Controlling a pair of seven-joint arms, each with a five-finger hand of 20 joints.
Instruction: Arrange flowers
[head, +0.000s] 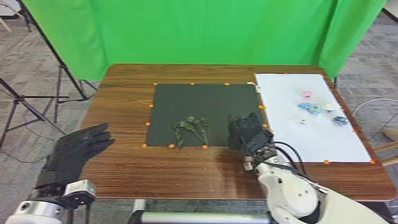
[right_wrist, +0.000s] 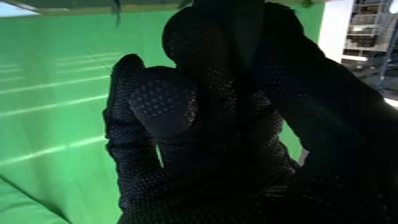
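Note:
Green leafy stems (head: 191, 131) lie on the front middle of the dark mat (head: 213, 100). My right hand (head: 249, 134) is over the mat's front right corner, to the right of the stems and apart from them, with its fingers relaxed. The same right hand (right_wrist: 213, 135) has its fingers pointing up in the right wrist view. On the white sheet (head: 293, 145) are a pink flower (head: 307, 94), blue flowers (head: 309, 107), a darker bluish flower (head: 339, 120) and small pale flowers (head: 330, 106). My left hand (head: 78, 147) stands open off the table's left front edge.
Orange markers (head: 205, 147) line the mat and the sheet. The brown wooden table (head: 169, 172) has bare wood in front of the mat. Behind it hangs a green curtain (head: 195, 35). Black tripod legs (head: 60, 75) stand beyond the left edge.

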